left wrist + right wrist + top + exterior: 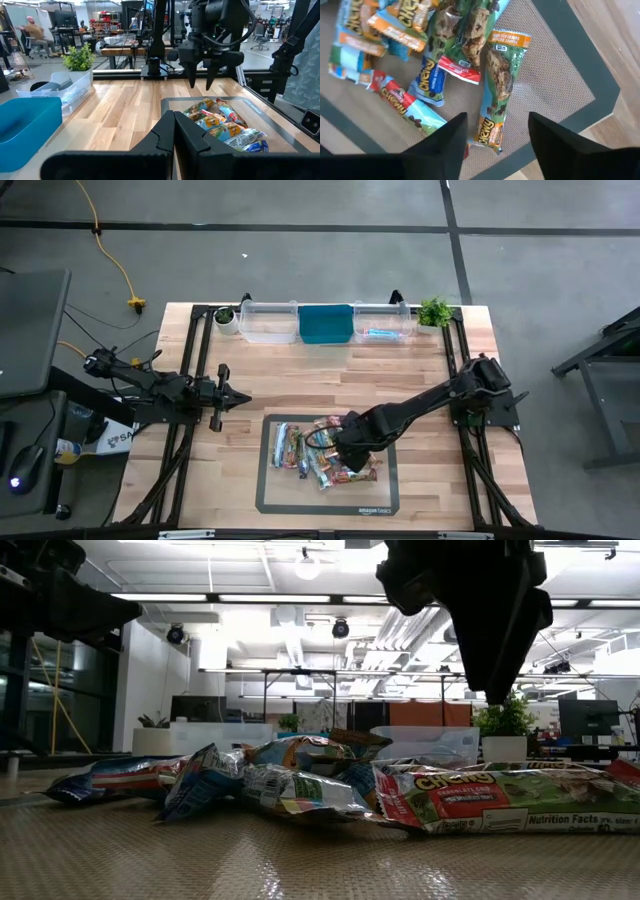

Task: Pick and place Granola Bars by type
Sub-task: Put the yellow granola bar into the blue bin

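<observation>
Several granola bars (310, 450) in shiny green, blue and red-orange wrappers lie heaped on a dark-edged mat (330, 505) near the table's front. My right gripper (497, 120) points down over the right part of the heap, open. Its fingers stand on either side of a green-and-orange bar (497, 90) and hover clear of it, as the low view (495, 680) and right wrist view show. My left gripper (240, 397) waits shut at the table's left, pointing level toward the middle (174, 117).
Along the far edge stand a clear bin (268, 322), a blue bin (325, 323) and a second clear bin (382, 322) with a blue bar (380, 332) in it. Small potted plants (226, 315) (434, 311) flank them. Bare wood lies between mat and bins.
</observation>
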Tool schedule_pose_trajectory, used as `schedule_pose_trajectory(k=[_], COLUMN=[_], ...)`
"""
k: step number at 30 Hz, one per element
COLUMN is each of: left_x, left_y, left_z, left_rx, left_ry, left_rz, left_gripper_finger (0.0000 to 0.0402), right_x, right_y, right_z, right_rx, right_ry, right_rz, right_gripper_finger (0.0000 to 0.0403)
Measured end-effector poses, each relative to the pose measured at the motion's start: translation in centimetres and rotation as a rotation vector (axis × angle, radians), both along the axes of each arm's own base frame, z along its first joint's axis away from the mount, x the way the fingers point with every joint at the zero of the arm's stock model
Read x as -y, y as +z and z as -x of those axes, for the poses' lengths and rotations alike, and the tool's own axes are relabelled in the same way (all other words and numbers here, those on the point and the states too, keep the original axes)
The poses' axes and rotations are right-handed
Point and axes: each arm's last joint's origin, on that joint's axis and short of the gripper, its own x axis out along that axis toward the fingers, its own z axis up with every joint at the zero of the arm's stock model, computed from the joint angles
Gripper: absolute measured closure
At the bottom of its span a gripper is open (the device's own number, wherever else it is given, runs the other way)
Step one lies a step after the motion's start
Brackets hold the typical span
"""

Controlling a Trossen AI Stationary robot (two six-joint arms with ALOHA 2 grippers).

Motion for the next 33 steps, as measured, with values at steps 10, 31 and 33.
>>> schedule_pose_trajectory(k=[10, 31, 33], left_x=[0.0, 0.0, 0.0], left_y=[0.0, 0.0, 0.0], left_z=[0.0, 0.0, 0.0], left_rx=[0.000, 0.000, 0.000], left_ry=[0.000, 0.000, 0.000], left_rz=[0.000, 0.000, 0.000], left_gripper_finger=[0.0400, 0.0400, 0.0400], right_x=[-0.2, -0.6, -0.6], right_y=[-2.6, -6.1, -6.2], right_z=[-0.8, -1.7, -1.7], right_rx=[-0.088, -0.159, -0.160], right_ry=[-0.037, -0.061, -0.062], right_rz=[-0.054, -0.037, -0.042], right_gripper_finger=[0.0163, 0.0165, 0.0171])
